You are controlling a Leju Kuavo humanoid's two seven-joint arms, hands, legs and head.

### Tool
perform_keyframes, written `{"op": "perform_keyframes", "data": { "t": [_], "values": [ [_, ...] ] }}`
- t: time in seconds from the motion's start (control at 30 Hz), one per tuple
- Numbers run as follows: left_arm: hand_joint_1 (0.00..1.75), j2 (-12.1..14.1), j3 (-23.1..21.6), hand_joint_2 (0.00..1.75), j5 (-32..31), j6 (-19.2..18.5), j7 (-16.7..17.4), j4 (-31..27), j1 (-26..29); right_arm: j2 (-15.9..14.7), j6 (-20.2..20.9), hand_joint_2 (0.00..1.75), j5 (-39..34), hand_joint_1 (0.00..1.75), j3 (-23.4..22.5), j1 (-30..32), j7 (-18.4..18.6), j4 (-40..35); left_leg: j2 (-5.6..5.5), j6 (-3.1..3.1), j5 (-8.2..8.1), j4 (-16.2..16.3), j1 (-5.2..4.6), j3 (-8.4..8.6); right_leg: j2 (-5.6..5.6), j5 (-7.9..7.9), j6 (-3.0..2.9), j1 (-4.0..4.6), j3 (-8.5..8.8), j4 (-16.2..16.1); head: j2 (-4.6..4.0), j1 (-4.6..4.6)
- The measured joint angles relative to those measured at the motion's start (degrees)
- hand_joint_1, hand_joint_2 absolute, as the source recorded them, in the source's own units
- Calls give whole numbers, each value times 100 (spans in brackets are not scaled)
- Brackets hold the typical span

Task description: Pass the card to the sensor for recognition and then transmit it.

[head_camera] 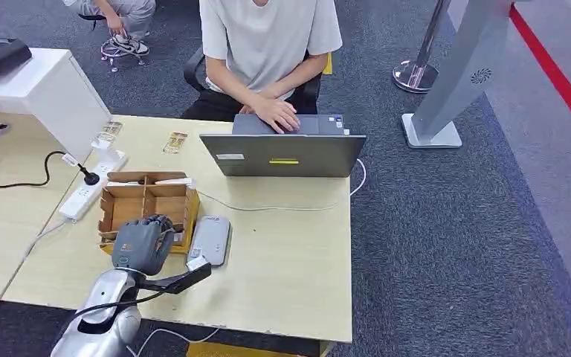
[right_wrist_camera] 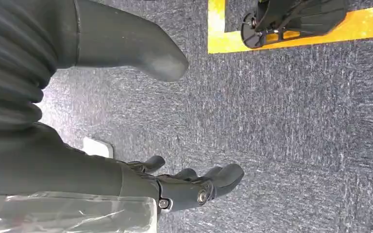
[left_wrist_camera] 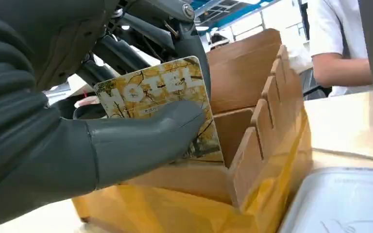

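Observation:
My left hand hangs over the near end of the cardboard divider box on the table. In the left wrist view that hand pinches a yellow card printed "HOTEL" between thumb and fingers, just above the box's compartments. The grey flat sensor pad lies right of the box, close beside the hand, and its pale corner appears in the left wrist view. My right hand hangs over the carpet with its fingers apart and nothing in it.
A person sits at the far side of the table typing on a grey laptop. A white power strip with a black cable lies left of the box. A white cable crosses the tabletop behind the sensor.

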Motion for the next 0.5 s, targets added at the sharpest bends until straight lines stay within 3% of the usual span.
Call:
{"op": "perform_keyframes", "data": {
  "t": [0.37,0.5],
  "values": [
    [175,-33,-188,175,85,142,-258,-986,206,2,-77,175,-125,0,-2,-5,120,0,-1,0,0,0,0,-1,-2,0,0,-1,0,0,0,0],
    [175,-6,-448,175,162,43,-293,-1754,267,2,-118,175,-214,0,-13,-8,122,0,-5,1,0,0,0,-2,-5,0,0,0,0,0,0,2]
  ]
}}
